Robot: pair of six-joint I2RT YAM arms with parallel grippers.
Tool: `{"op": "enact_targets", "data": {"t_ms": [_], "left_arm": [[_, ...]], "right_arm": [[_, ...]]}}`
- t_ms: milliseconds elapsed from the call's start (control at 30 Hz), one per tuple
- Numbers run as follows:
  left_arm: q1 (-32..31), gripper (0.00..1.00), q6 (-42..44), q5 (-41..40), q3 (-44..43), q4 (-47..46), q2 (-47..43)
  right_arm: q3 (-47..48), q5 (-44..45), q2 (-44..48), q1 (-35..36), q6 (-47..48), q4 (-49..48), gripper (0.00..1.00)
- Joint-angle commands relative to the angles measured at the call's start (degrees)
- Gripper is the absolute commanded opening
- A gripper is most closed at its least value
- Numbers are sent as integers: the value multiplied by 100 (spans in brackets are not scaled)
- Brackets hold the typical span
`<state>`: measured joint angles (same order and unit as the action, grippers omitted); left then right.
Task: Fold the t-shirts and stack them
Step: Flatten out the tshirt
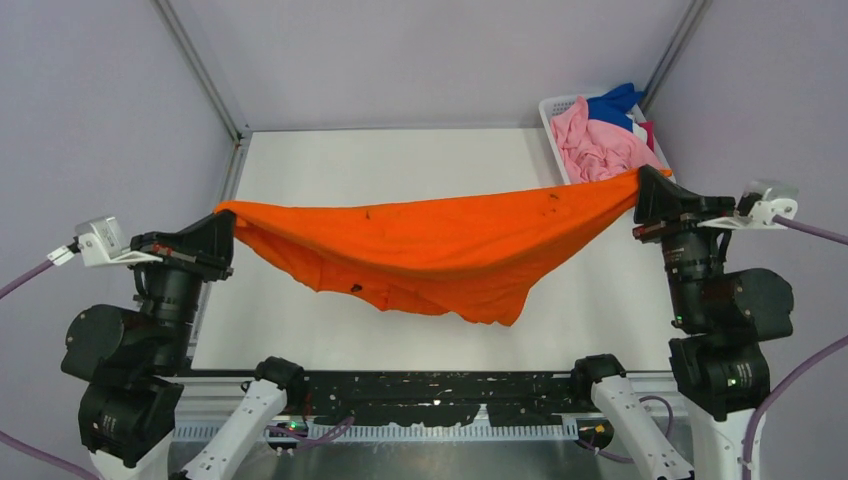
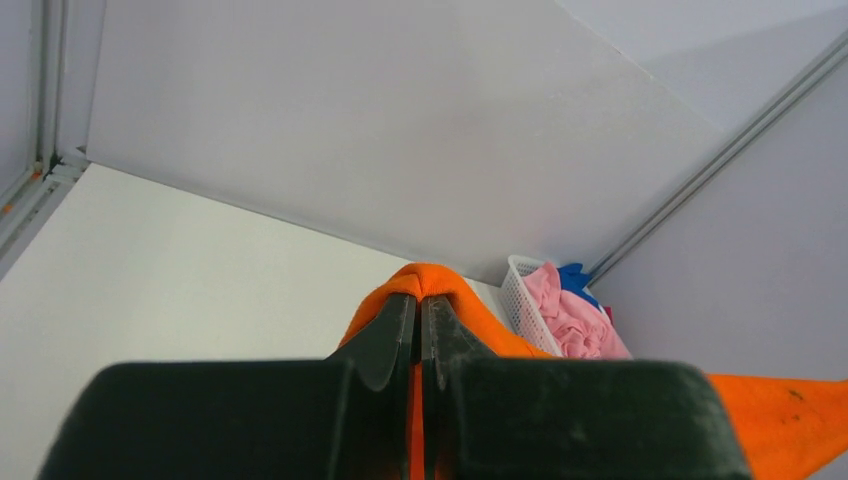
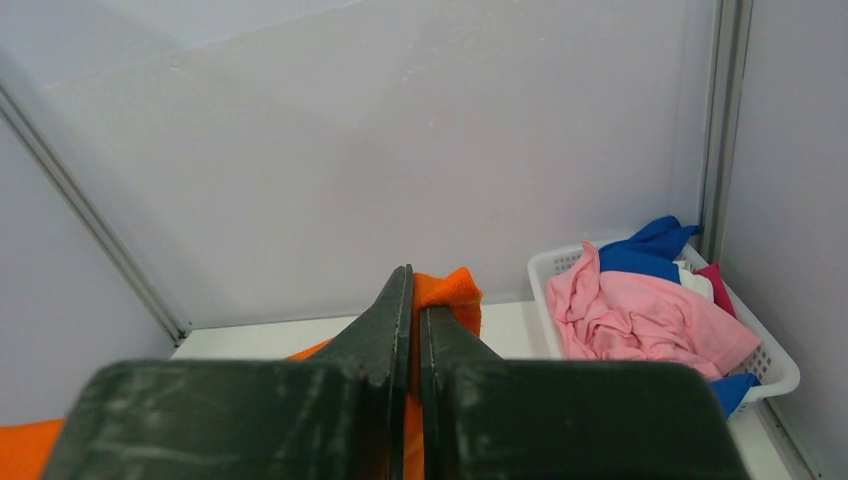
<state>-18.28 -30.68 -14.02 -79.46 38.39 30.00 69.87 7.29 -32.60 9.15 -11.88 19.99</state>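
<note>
The orange t-shirt (image 1: 430,245) is up in the air. It is pulled wide, from one side of the tabletop (image 1: 400,160) to the other. The top edge runs almost straight, and the middle hangs down in a floppy bag shape. It has a few tiny dark spots on it. I think the low part hangs just above the tabletop, but from above I can't be sure it is not touching.

My left jaws are pinched tight on one end of the shirt. In my left wrist view a little orange bump pokes out past the tips. My right jaws are pinched tight on the other end, up near the white basket (image 1: 553,120), with an orange bit poking out there too.

The pink t-shirt (image 1: 595,145), the blue t-shirt (image 1: 615,103) and a bit of the magenta one (image 1: 648,133) lie bunched in that basket at the far right corner. None of them is folded yet.

So I am on the first shirt, at the spreading-out step. No fold is made.

Next I should bring both ends down together and lay the shirt flat on the tabletop. I need to keep it pulled wide as it goes down, so the floppy middle doesn't bunch up underneath.
</note>
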Motion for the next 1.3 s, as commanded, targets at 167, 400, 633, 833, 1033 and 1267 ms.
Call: {"op": "enact_targets", "data": {"t_ms": [167,400,633,833,1033,1267], "left_arm": [[33,0,21,-785,364,428,756],[886,0,-124,293,1578,51,2709],[1466,0,-175,1156,1465,-244,4564],[1466,0,-212,1161,1627,-300,4795],[1467,0,-223,1301,2100,-503,4547],[1467,0,-186,1285,2284,-472,4591]], "right_arm": [[102,-19,-391,-20,-203,496,5],[-925,-8,-2171,-11,-632,39,5],[114,525,-4911,26,-350,-317,41],[301,942,-4981,351,-99,302,98],[-1092,227,-3802,1607,45,1182,96],[-1886,-484,-3621,3742,-481,1818,97]]}}
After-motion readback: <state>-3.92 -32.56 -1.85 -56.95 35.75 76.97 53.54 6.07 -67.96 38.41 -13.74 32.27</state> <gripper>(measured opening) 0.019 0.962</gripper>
